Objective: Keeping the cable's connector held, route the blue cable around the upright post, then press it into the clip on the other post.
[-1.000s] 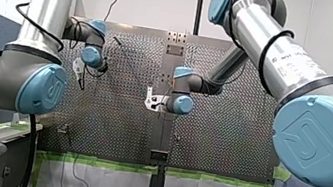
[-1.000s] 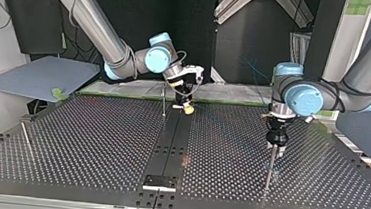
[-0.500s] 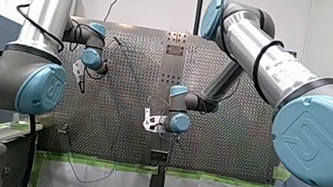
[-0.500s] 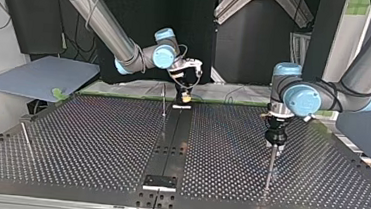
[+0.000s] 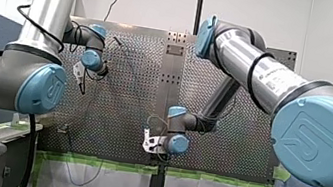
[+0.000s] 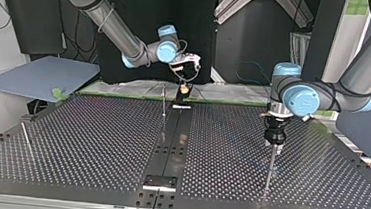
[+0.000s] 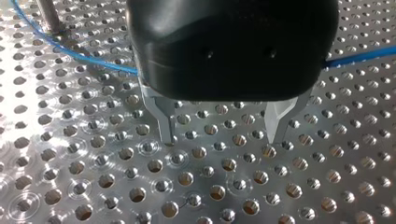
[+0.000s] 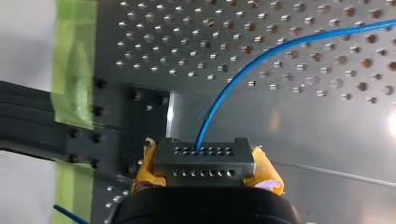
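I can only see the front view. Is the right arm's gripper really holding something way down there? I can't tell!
Observer: Yes. The right wrist view shows the right gripper shut on a grey connector, with its yellow pads on either side.
Operator: Is the blue string joined to it?
Observer: Yes. The blue cable comes out of the connector's row of holes and curves away ahead of the gripper.
Operator: What about the other gripper?
Observer: In the left wrist view the left gripper is open and holding nothing.
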